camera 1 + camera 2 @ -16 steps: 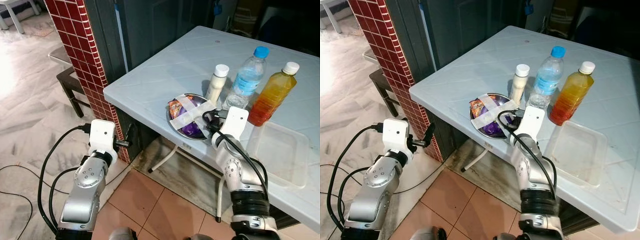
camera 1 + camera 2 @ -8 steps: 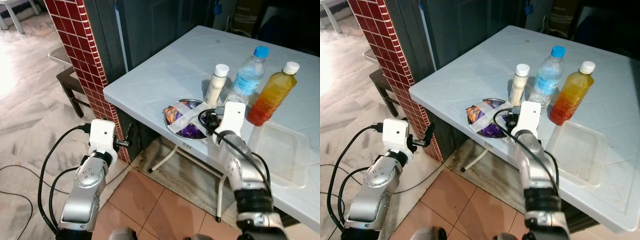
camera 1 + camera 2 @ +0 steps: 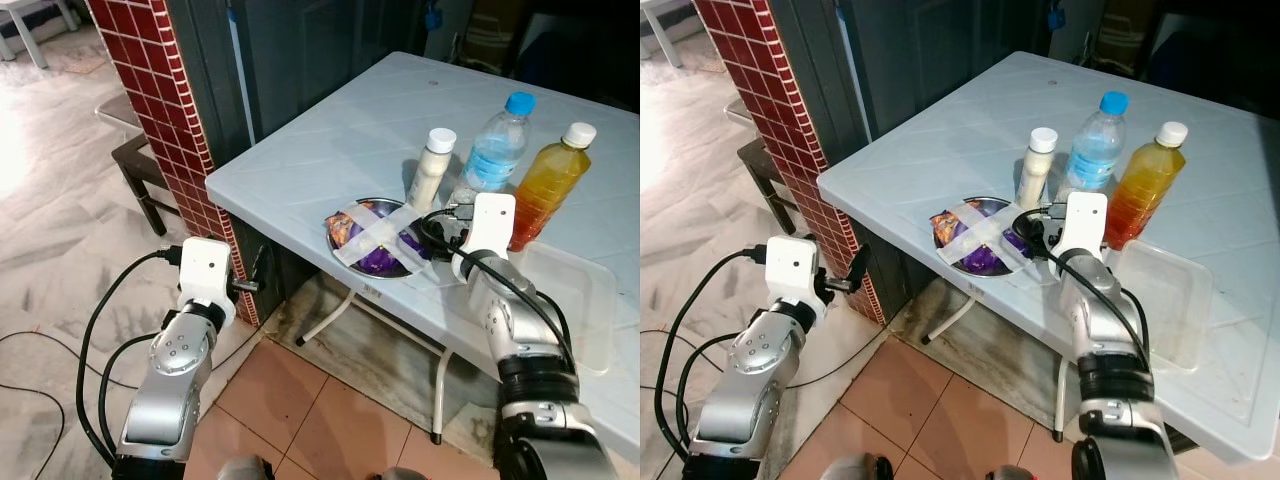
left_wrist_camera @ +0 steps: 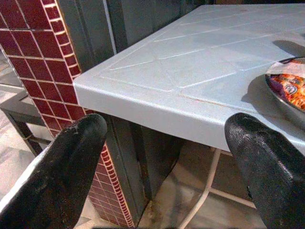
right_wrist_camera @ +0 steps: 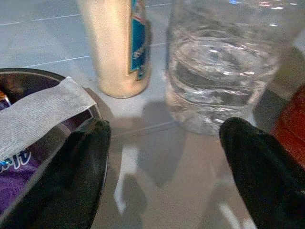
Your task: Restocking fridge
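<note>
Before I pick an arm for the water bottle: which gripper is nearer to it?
Right. The right gripper is open just short of the water bottle; the left gripper hangs open beyond the table's corner.

We see the right gripper spread before the water bottle. The cream bottle and taped bowl crowd one side, the orange bottle the other.

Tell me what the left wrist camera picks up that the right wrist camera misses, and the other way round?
Left wrist view alone: the red brick pillar, the table's corner edge and the floor beneath it.

Right wrist view alone: the cream bottle with its blue label, the clear water bottle and a sliver of the orange bottle.

Both: two open black fingers framing the picture, the pale blue table top, and part of the metal bowl of snack packets.
</note>
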Robot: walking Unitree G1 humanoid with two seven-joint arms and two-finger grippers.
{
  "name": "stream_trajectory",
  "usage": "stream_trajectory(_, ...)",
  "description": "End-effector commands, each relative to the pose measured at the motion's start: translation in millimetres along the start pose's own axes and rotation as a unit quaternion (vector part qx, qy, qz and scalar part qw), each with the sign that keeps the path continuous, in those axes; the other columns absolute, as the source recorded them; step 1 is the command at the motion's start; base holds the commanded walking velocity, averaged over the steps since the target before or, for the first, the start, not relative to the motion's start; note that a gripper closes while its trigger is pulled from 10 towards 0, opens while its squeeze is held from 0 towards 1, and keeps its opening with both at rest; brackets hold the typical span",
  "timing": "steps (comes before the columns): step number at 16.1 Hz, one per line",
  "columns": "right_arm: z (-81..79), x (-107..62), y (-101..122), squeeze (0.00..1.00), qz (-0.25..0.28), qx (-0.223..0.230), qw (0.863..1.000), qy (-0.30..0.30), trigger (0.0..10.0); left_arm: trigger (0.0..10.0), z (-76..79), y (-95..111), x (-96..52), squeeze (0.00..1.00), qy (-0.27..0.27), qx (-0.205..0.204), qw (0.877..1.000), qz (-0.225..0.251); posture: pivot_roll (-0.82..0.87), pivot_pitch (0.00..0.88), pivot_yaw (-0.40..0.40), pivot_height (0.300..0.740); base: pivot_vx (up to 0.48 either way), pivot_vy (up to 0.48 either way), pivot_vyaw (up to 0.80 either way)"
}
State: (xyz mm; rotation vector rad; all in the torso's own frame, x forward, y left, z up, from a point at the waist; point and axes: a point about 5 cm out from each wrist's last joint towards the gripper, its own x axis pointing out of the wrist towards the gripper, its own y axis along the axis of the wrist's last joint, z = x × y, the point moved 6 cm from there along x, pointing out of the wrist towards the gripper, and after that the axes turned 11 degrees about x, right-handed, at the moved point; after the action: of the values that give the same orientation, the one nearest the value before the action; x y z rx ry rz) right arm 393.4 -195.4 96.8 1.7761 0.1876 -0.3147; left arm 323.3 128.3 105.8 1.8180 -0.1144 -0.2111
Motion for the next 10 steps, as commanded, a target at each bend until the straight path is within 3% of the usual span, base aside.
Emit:
stream_trajectory(1,-9.5,3.5,4,1.00,-0.004,0.001,1.000,0.022,10.0,10.0,-1.9,3,1.1,0.00,0.003,0.002,1.000,0.004,0.01,0.000,0.038,0.740,0.000,0.000,0.00)
stream_trajectory(6,-19.8,3.2,23,1.00,0.029,-0.027,0.998,0.044,10.0,10.0,-2.7,3,0.8,0.00,0.005,0.003,1.000,0.003,0.02,0.000,0.038,0.740,0.000,0.000,0.00)
stream_trajectory(10,-24.8,0.5,27,1.00,0.043,-0.014,0.997,0.062,10.0,10.0,-1.8,3,1.3,0.00,0.002,0.002,1.000,0.004,0.01,0.000,0.039,0.740,0.000,0.000,0.00)
